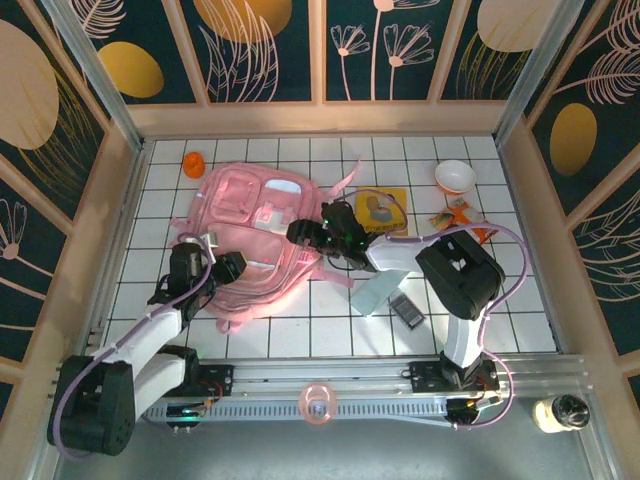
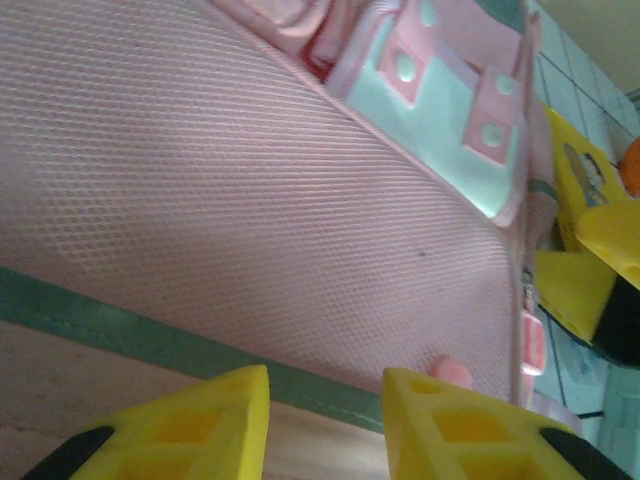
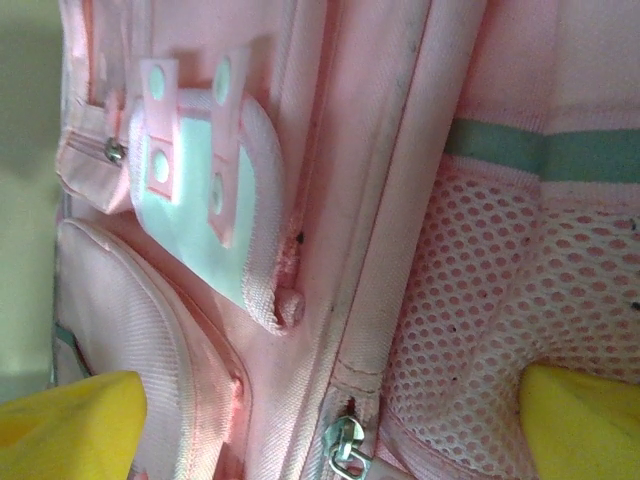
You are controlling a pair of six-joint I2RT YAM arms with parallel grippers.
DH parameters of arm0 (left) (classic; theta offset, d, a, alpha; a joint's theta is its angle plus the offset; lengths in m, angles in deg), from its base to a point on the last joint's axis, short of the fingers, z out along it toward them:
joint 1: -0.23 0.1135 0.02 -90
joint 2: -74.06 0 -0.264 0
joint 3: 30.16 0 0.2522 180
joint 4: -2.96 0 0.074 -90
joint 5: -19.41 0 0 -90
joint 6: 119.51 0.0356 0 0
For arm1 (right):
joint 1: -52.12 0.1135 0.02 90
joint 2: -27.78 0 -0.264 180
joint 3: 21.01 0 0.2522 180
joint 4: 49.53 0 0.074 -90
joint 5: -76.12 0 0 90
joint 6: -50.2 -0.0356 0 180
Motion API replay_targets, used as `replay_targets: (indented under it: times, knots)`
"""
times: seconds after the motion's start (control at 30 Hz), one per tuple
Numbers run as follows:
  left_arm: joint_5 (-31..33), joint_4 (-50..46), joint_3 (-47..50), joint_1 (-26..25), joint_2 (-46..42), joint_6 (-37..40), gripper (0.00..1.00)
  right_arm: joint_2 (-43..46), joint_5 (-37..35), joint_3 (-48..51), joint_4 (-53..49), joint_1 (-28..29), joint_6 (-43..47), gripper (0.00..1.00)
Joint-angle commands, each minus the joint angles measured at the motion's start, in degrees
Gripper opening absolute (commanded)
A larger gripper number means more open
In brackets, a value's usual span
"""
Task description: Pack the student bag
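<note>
Right now my left fingers (image 2: 222,420) stand partly open with nothing between them, just above the front pocket of the large soft pink fabric backpack (image 1: 250,215), at its near-left corner. My right fingers (image 3: 80,420) gape wide over its right edge. I judge its long axis runs roughly near to far, between both arms. It lies on the white tiled bench (image 1: 300,335), and the flat yellow book (image 1: 385,210) lies beside it, nearer my right arm.

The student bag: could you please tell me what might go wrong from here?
The left gripper sits close against the front pocket, so closing might snag fabric. The right gripper stands wide open over the zipper pull and could pinch loose fabric instead. The student bag is soft, so a tug may drag it onto the yellow book beside it.
</note>
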Motion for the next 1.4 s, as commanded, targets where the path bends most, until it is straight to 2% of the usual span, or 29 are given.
replay_targets:
  times: [0.0, 0.03, 0.07, 0.13, 0.23, 0.47, 0.63, 0.73, 0.83, 0.93, 1.03, 1.13, 1.37]
  knots:
    - [0.24, -8.22, -5.16, -0.38, -3.71, 5.30, 0.43, 4.69, -2.51, 1.49, 4.12, -0.75, 3.00, 0.96]
    - [1.28, -10.04, -7.27, -0.35, -4.84, 7.62, 0.49, 7.16, -3.80, 2.60, 3.33, -0.79, 3.59, 0.98]
    - [2.90, -10.94, -8.75, -0.39, -5.97, 7.96, 0.50, 9.71, -5.23, 3.75, 2.18, -0.75, 4.10, 0.99]
    - [0.21, -8.15, -9.52, -0.39, -7.77, 9.42, 0.57, 14.85, -7.62, 6.19, 0.10, -0.81, 5.01, 0.99]
    - [2.22, -11.54, -15.66, -0.38, -7.52, 14.88, 0.59, 22.00, -10.78, 9.53, -3.37, -0.83, 6.89, 0.99]
    - [2.03, -30.79, -34.88, -0.39, 2.62, 43.04, 0.59, 35.53, -15.05, 17.95, -1.78, -0.82, 10.54, 0.99]
    - [-3.88, -42.84, -41.77, -0.39, 8.84, 62.03, 0.61, 41.63, -17.24, 22.96, 1.49, -0.75, 10.82, 0.99]
    - [-6.38, -44.54, -40.97, -0.36, 9.12, 68.07, 0.59, 43.26, -17.80, 24.63, 2.63, -0.59, 10.95, 0.99]
    - [-10.50, -47.01, -38.18, -0.39, 7.55, 79.26, 0.58, 43.92, -18.07, 25.62, 3.35, -0.54, 11.42, 0.99]
    - [-10.66, -47.50, -34.89, -0.37, 5.58, 87.55, 0.58, 43.87, -17.92, 25.98, 4.22, -0.40, 12.04, 0.99]
    - [-10.13, -51.65, -31.24, -0.43, 4.30, 101.82, 0.58, 43.47, -17.65, 26.88, 6.13, -0.31, 12.22, 0.99]
    - [-8.48, -50.85, -28.30, -0.54, 3.52, 104.59, 0.58, 42.24, -16.89, 27.32, 8.08, -0.20, 11.92, 0.99]
    - [-3.90, -41.15, -20.02, -1.63, 1.84, 106.71, 0.63, 37.87, -15.01, 26.46, 11.51, 0.52, 11.70, 0.99]
